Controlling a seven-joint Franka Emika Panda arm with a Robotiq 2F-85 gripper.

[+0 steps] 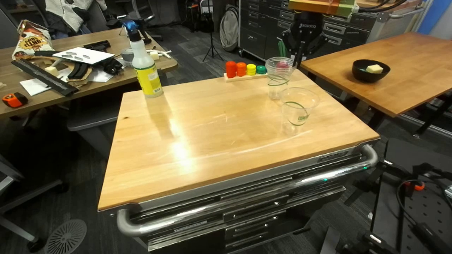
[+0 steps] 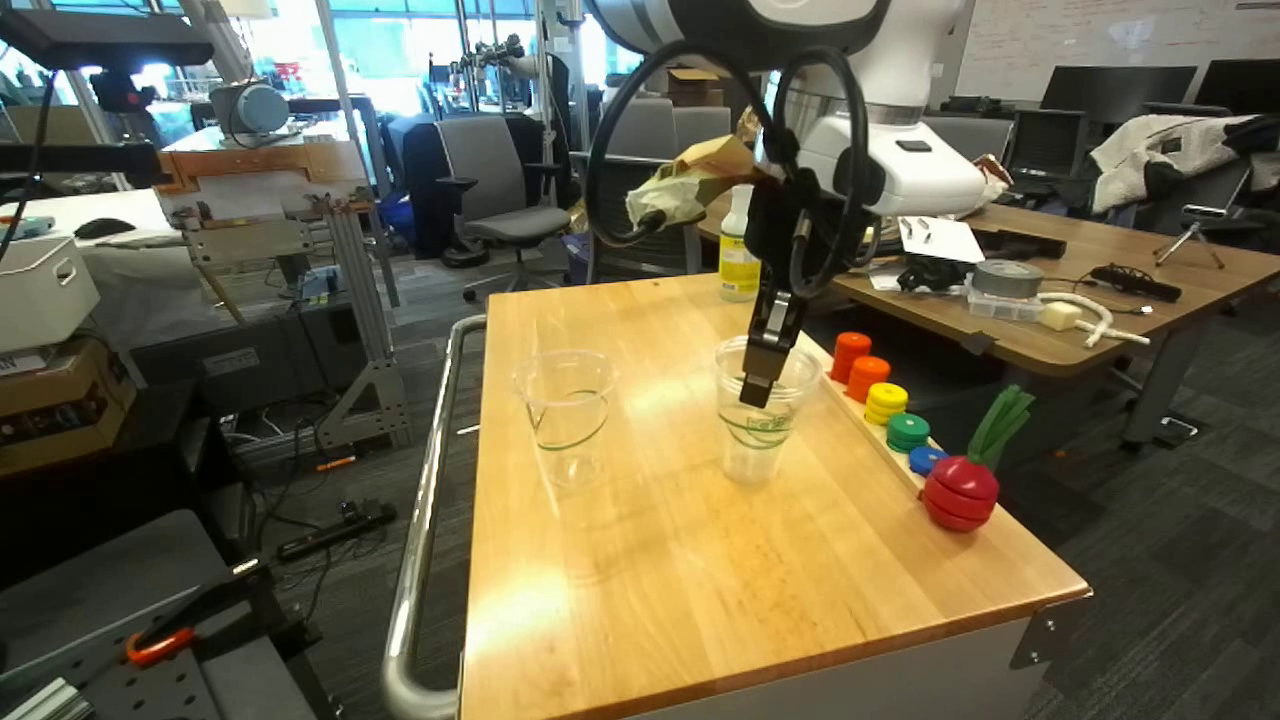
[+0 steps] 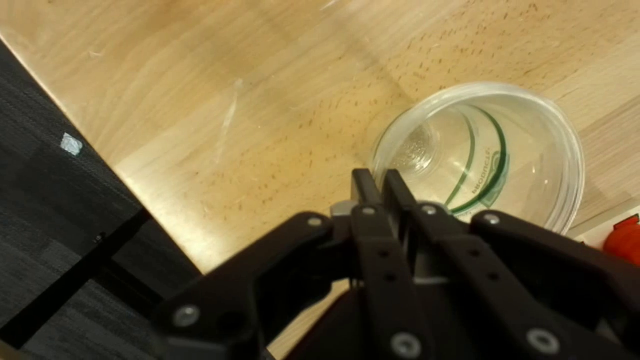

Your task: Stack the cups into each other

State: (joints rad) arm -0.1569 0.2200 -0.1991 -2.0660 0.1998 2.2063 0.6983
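A nested stack of clear cups (image 1: 277, 79) stands at the back right of the wooden tabletop in an exterior view; it also shows in an exterior view (image 2: 748, 455) and the wrist view (image 3: 525, 135). Several rims show at its top. A single clear cup (image 1: 300, 112), also in an exterior view (image 2: 570, 425), stands upright apart from the stack. My gripper (image 3: 378, 175) has its fingertips close together at the stack's rim, one outside and one inside the wall; it looks shut on the rim. It also appears in both exterior views (image 1: 300, 61) (image 2: 760, 385). The single cup is out of the wrist view.
A board of coloured peg pieces (image 1: 247, 69) (image 2: 885, 402) lies along the edge beside the stack. A red toy radish (image 2: 960, 493) sits at its end. A yellow-labelled spray bottle (image 1: 148, 76) stands at a far corner. A metal handle (image 1: 247, 208) runs along one side.
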